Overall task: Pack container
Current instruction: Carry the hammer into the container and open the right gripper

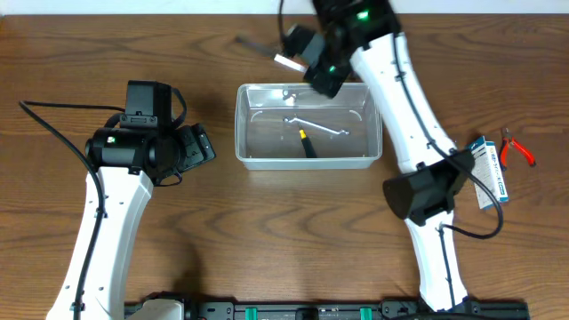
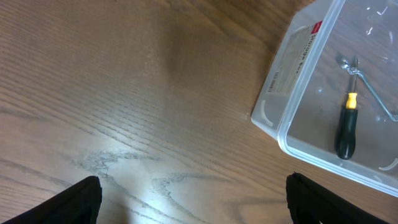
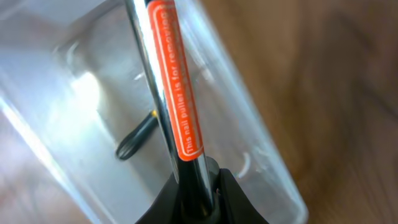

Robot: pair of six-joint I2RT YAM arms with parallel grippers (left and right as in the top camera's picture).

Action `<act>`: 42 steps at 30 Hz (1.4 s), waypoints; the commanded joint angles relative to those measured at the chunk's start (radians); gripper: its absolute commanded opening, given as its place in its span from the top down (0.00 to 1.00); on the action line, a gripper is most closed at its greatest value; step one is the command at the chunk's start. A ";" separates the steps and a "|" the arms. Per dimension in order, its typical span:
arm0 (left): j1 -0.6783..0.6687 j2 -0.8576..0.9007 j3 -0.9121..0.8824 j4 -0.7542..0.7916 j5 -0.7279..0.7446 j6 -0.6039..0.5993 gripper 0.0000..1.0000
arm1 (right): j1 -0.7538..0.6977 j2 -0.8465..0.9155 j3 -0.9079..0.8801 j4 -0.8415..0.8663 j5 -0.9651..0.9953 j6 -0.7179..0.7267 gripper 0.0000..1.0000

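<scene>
The clear plastic container [image 1: 240, 124] stands at the table's middle. It also shows in the left wrist view [image 2: 292, 68] and in the right wrist view [image 3: 74, 93]. Inside lie a black-handled screwdriver [image 1: 307, 142] [image 2: 347, 127] and a thin bent metal tool [image 1: 322, 128] [image 2: 370, 87]. My right gripper [image 1: 307, 55] [image 3: 200, 186] is shut on a metal nail puller with an orange label [image 1: 262, 49] [image 3: 174, 93]. It holds the puller above the container's far edge. My left gripper [image 1: 200, 147] [image 2: 193, 199] is open and empty over bare table left of the container.
Red-handled pliers [image 1: 517, 148] and a blue-and-white package [image 1: 489, 171] lie at the right, beside the right arm's elbow. A black cable [image 1: 53, 124] loops from my left arm above the table at the far left.
</scene>
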 commanded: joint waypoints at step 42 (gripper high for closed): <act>-0.002 0.006 -0.005 -0.003 -0.013 0.017 0.13 | -0.009 -0.010 -0.502 0.129 0.100 -0.024 0.55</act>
